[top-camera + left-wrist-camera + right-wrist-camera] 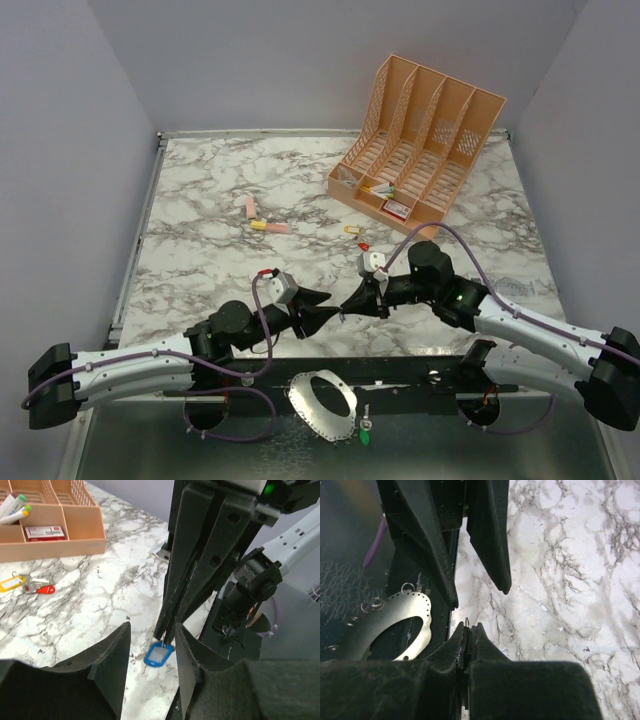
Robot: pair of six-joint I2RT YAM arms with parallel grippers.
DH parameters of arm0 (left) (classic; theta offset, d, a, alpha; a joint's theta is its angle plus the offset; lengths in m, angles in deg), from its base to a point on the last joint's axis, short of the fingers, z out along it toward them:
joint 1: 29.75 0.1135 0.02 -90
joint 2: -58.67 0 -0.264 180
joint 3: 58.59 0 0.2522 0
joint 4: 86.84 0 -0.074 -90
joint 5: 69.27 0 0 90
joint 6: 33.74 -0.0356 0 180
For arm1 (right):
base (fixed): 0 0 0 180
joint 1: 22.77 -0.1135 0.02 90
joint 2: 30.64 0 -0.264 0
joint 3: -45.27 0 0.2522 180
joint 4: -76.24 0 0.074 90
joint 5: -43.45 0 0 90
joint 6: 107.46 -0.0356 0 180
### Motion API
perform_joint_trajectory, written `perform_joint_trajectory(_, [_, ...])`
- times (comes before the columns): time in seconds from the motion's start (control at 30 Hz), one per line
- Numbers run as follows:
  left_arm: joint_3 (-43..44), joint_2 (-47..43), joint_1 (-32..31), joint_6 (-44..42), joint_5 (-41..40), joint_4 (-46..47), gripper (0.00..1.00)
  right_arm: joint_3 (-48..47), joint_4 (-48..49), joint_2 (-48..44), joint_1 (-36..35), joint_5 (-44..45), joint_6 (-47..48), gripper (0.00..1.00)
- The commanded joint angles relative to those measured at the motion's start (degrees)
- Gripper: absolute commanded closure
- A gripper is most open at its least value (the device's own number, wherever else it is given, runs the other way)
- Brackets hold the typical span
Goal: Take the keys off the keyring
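Matte black left gripper (332,305) fingers stand parted around a glossy blue tag (158,655). It hangs from the right gripper (466,632), which is pinched closed on it. The flat perforated keyring (405,607) lies past the marble counter's (200,200) near edge.

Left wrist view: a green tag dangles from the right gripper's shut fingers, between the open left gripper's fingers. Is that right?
Not quite: the tag is blue, not green. The left wrist view shows it dangling from the shut right gripper, inside the open left gripper.
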Motion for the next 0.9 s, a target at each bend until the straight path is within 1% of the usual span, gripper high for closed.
perform_joint_trajectory(0.0, [1.2,-0.3,-0.1,1.1,-3.5,-6.3,0.57,-1.9,-2.7,-1.2,0.5,6.7,0.4,1.00])
perform_joint_trajectory(0.13, [3.8,0.9,-0.1,2.1,-8.8,-10.1,0.52,-1.8,-4.0,-0.5,0.7,14.9,-2.7,1.00])
perform_joint_trajectory(0.2, [6.8,2.0,-0.2,2.5,-12.8,-14.8,0.47,-2.4,-5.4,-0.1,0.7,20.2,-5.8,1.00])
perform_joint_trajectory(0.23, [8.5,2.8,-0.2,2.3,-14.4,-17.7,0.44,-2.6,-6.0,0.0,0.8,24.3,-7.7,1.00])
perform_joint_trajectory(0.27, [10.4,3.7,-0.2,1.9,-15.2,-20.4,0.42,-3.0,-7.1,0.1,0.8,26.5,-9.9,1.00])
perform_joint_trajectory(0.4, [16.5,8.2,0.0,1.4,-15.6,-29.8,0.36,-4.5,-13.4,1.4,1.2,40.3,-22.0,1.00])
perform_joint_trajectory(0.47, [18.7,10.4,0.1,2.0,-15.9,-32.6,0.34,-5.2,-17.5,2.3,1.7,46.3,-27.7,1.00])
perform_joint_trajectory(0.57, [22.4,12.7,1.7,3.1,-16.4,-37.9,0.27,-6.6,-25.0,3.6,3.2,53.5,-35.5,1.00])
perform_joint_trajectory(0.63, [25.7,14.2,4.3,2.3,-14.8,-41.5,0.23,-6.7,-29.3,3.2,5.1,56.3,-40.7,1.00])
perform_joint_trajectory(0.7, [30.0,16.1,8.4,1.0,-11.4,-45.3,0.19,-5.9,-32.1,1.9,7.6,59.3,-46.1,1.00])
perform_joint_trajectory(0.8, [34.1,19.3,15.5,-1.6,-3.1,-48.9,0.18,-4.2,-35.8,-0.2,10.9,63.4,-51.7,0.97])
perform_joint_trajectory(0.87, [35.1,21.5,18.5,-2.3,-0.3,-49.9,0.18,-3.4,-37.8,-0.8,13.3,66.2,-55.1,0.93])
